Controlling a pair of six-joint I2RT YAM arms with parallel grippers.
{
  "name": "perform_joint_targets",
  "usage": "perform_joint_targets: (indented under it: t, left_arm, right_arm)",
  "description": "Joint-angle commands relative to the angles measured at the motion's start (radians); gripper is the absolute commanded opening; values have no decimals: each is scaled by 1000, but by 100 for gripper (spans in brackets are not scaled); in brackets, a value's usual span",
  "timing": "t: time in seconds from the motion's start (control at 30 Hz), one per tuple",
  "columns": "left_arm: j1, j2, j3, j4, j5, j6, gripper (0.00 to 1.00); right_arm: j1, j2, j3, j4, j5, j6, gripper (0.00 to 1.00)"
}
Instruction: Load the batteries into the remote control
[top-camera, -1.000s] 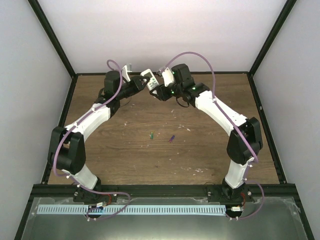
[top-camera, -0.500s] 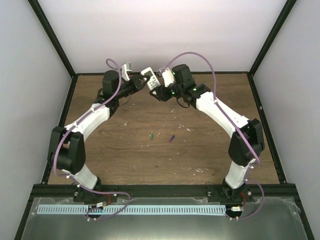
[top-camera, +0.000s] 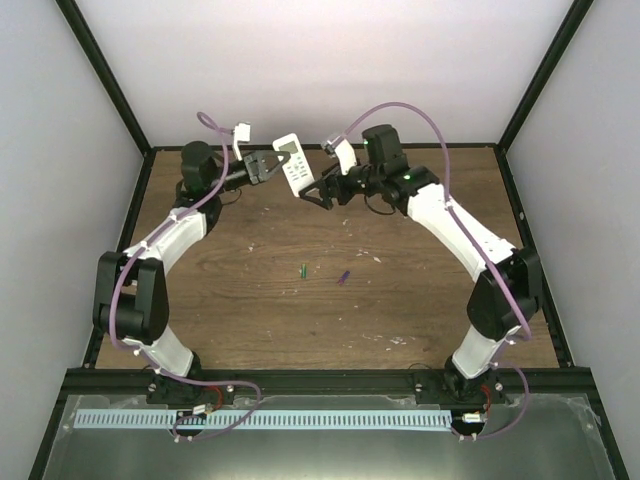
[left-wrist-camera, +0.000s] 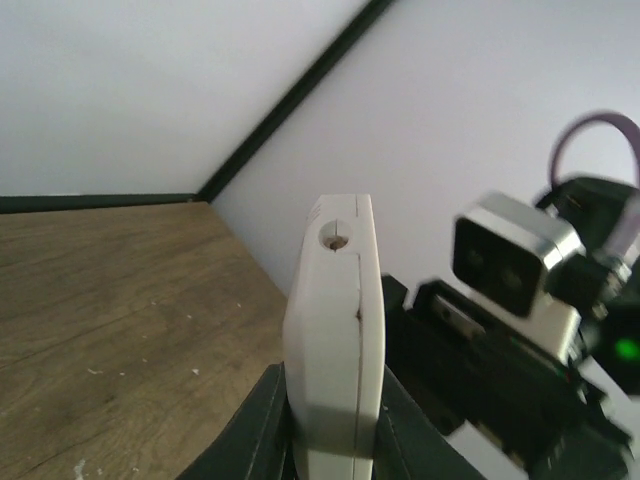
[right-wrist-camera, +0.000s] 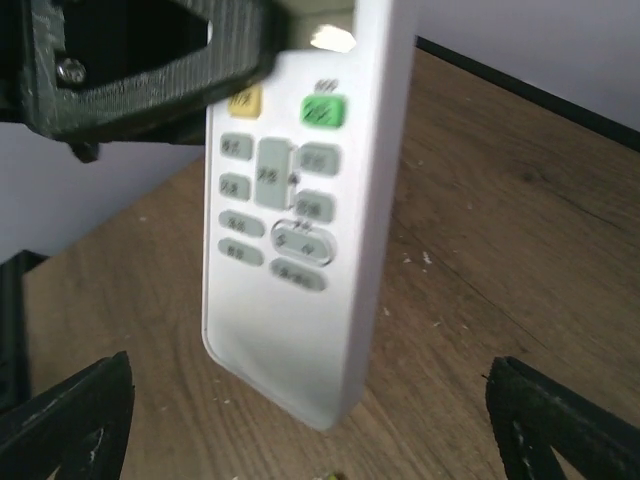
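White remote control (top-camera: 293, 162) sits clamped in the fingers of the left gripper (top-camera: 270, 166). Fingers of the right gripper (top-camera: 320, 192) stand wide apart, holding nothing. The green battery (top-camera: 302, 269) and purple battery (top-camera: 343, 277) lie loose on the table (top-camera: 220, 300).

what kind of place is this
Probably a robot lab test cell: a wooden table boxed in by a black frame and plain white walls, with a left arm and right arm bolted at its near edge.

Inventory comprised one counter (top-camera: 420, 300), one remote control (top-camera: 293, 162), two batteries (green battery (top-camera: 302, 269), purple battery (top-camera: 343, 277)) and two claws (left claw (top-camera: 270, 166), right claw (top-camera: 318, 192)).
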Motion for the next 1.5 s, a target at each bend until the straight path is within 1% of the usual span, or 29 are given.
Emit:
perform_joint_targets:
  t: [0.0,0.13,0.3,0.4,0.57,0.63,0.83,1.0,1.1,1.27,1.47]
  left_arm:
    - [-3,-12,-12,86,154,80,11]
    - [-3,-18,-14,111,211,88,10]
    - [-3,-17,-29,217,249,21,9]
    - [-2,-11,-33,295,263,-28,8]
    - [-3,-1,-35,355,274,-74,8]
    - [-5,1,-34,375,277,-90,8]
    - [-12,3,-29,366,290,-86,8]
    - [-14,2,-33,351,292,-70,6]
    - [-15,1,-33,340,292,-58,7]
    - [-15,4,-32,337,293,-51,7]
    - [-18,7,-34,346,298,-53,9]
  right_arm:
    - [-60,-30,10,-38,-266,-1,88]
    - [-71,-11,31,-78,-356,-11,87]
    - [-71,8,37,-79,-420,-5,82]
    - [-71,18,38,-73,-451,-1,77]
    - [-71,22,29,-50,-468,2,70]
    - [-71,24,24,-37,-477,3,65]
    - [-71,29,20,1,-497,18,47]
    - [-70,26,21,10,-495,12,40]
    - [-70,26,21,7,-494,8,33]
    - [-70,26,18,0,-500,4,23]
    - [-70,27,18,3,-513,5,17]
